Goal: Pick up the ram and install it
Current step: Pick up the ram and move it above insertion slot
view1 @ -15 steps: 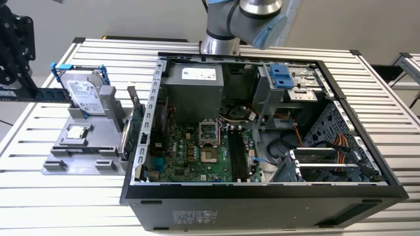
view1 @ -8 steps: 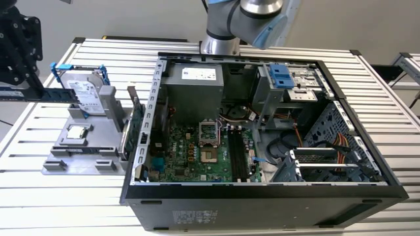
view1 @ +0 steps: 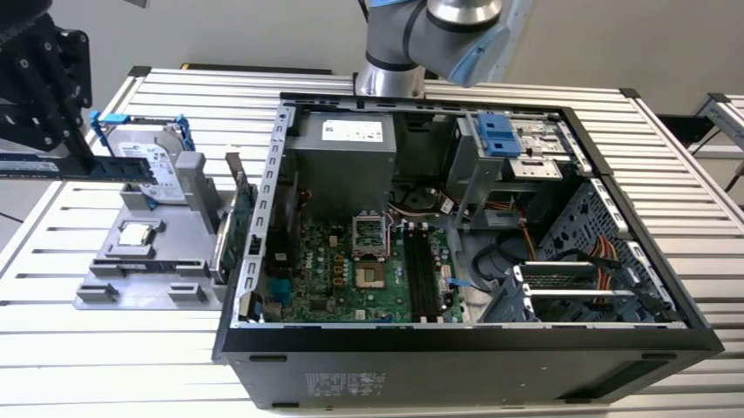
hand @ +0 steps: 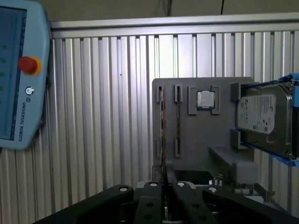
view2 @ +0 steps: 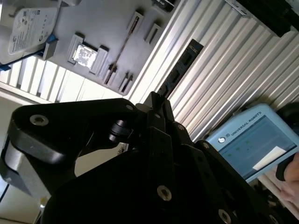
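I am gripping the ram (view1: 117, 167) in my gripper (view1: 47, 150), jaws closed on the stick so that it is jutting out level. I am holding it over the grey parts tray (view1: 99, 292) on the worktop (view1: 104, 357), to the exterior view's left of the open computer case (view1: 465, 344).

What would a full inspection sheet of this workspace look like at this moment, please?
Surface: slatted metal table carrying a grey fixture and an open computer case.
Job's things: ram held outside the case, near the fixture; not yet installed.
Clutter: hard drive and processor on the fixture.
Grippers: pincer shut on the ram.
Cables: coloured wires inside the case.
Surroundings: teach pendant close by.
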You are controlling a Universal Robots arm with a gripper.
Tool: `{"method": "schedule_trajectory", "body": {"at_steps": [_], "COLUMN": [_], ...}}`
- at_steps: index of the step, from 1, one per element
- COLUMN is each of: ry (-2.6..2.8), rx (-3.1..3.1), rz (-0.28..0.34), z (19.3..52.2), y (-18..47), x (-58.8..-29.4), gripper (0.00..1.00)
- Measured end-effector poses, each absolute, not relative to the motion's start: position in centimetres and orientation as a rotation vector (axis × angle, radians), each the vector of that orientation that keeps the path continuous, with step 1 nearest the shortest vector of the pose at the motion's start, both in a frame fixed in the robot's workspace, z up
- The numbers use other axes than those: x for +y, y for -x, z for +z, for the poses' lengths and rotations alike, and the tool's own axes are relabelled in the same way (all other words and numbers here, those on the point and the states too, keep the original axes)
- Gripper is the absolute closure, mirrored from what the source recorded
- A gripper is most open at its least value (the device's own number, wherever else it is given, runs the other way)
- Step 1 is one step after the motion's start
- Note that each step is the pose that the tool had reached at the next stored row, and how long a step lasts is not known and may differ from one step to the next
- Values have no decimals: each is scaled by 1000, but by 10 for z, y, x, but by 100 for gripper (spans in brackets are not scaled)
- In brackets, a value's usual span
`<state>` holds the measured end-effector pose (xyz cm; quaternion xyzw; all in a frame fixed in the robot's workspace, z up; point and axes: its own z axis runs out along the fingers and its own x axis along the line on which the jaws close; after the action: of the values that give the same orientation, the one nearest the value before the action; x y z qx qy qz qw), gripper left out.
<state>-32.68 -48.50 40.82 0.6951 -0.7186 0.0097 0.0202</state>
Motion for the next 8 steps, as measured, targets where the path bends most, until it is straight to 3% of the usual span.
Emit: {"method": "schedule_trajectory", "body": {"at_steps": [8], "ry": [-2156], "rx": [-2229], "rz": [30], "z": [408], "y": [313], "x": [-485], "gripper": [100]}}
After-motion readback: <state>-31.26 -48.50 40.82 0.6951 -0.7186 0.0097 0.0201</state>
